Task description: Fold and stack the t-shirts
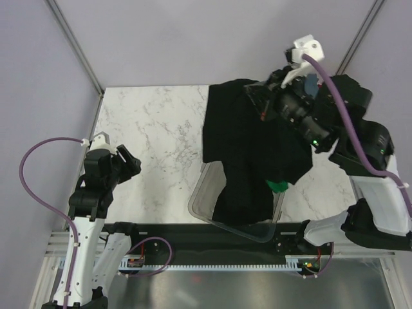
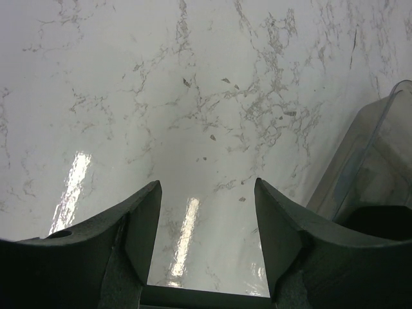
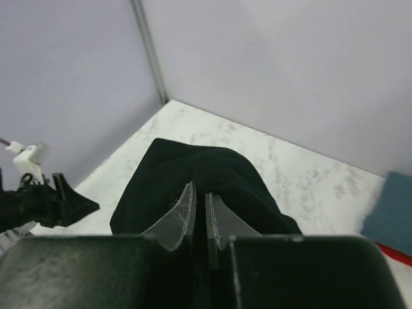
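A large black t-shirt [image 1: 244, 148] hangs from the table's far right down over the clear plastic bin [image 1: 199, 207]. My right gripper [image 1: 259, 96] is at its upper edge. In the right wrist view the right gripper [image 3: 199, 191] is shut to a narrow slit with a fold of the black t-shirt [image 3: 193, 164] pinched in it. A bit of green t-shirt [image 1: 278, 186] peeks out under the black one. A slate grey-blue t-shirt [image 3: 389, 212] and a red edge [image 3: 394, 255] lie at the far right. My left gripper [image 1: 132, 164] [image 2: 207, 193] hovers open and empty over bare marble.
The bin's clear wall [image 2: 364, 161] stands just right of the left gripper. Purple walls and metal posts close in the table at the back and sides. The left arm [image 3: 38, 203] shows at the left of the right wrist view.
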Motion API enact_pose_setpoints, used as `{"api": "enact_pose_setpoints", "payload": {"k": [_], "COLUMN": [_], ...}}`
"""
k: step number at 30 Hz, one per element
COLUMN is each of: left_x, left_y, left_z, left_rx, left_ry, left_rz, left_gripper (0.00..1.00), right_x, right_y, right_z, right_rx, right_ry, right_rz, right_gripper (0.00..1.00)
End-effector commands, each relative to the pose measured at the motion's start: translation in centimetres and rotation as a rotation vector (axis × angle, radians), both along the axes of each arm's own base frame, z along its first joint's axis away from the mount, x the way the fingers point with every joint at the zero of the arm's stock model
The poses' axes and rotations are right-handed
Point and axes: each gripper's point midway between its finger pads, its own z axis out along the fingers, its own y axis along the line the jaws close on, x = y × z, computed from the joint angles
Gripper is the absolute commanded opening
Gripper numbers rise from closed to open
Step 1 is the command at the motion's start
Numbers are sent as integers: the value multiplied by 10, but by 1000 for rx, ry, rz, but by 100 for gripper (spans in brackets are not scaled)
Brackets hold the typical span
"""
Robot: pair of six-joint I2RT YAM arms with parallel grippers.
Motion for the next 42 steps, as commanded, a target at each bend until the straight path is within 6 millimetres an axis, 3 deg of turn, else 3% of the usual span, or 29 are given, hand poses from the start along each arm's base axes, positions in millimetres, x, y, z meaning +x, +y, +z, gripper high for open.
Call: {"api": "enact_pose_setpoints", "payload": {"k": [1,2,3,5,6,8,9,10,13,16,19,20,23,26,29,35,38,39,40,42], "left_x": [1,1,1,0,0,1,1,1,1,1,1,1,0,0,-1,-1,-2,-2,-2,-2], "left_y": [6,6,6,6,6,5,5,5,4,4,4,4,5,6,5,5,6,6,5,5], "left_z": [4,5,6,6,5,5,5,5,4,4,5,5,6,7,6,8,9,10,9,8], "left_rx": [-9,-9,-10,-10,-11,-13,-13,-15,-15,-14,-16,-14,-13,-13,-14,-14,-14,-15,-16,-15], "left_ry": [-21,-25,-28,-28,-25,-27,-25,-26,-23,-22,-28,-28,-34,-39,-36,-45,-51,-53,-50,-48], "left_rz": [48,48,50,50,49,45,43,42,39,37,37,40,46,47,47,46,47,48,47,47], "left_gripper": [67,67,67,67,67,67,67,67,67,67,67,67,67,67,67,67,68,67,68,68], "right_x": [-18,-12,2,13,17,23,19,20,10,5,2,-4,-17,-30,-38,-46,-47,-47,-47,-45], "right_y": [22,24,23,15,7,-18,-29,-44,-69,-64,-16,14,60,87,100,117,117,118,118,120], "right_z": [58,49,24,-7,-40,-71,-98,-109,-141,-163,-206,-230,-287,-334,-366,-396,-409,-411,-413,-415], "right_rx": [148,145,127,110,108,108,119,124,149,116,24,4,-21,-56,-103,-171,-195,-198,-204,-213], "right_ry": [-136,-114,-58,4,72,118,158,165,203,247,377,470,625,709,780,844,863,864,864,860], "right_rz": [161,136,60,-33,-94,-239,-278,-348,-410,-375,-219,-121,-26,2,-2,7,-2,-1,-1,-4], "right_gripper": [11,13,13,15,19,23,30,59,89,96,95,96,98,98,98,97,91,87,70,55]}}
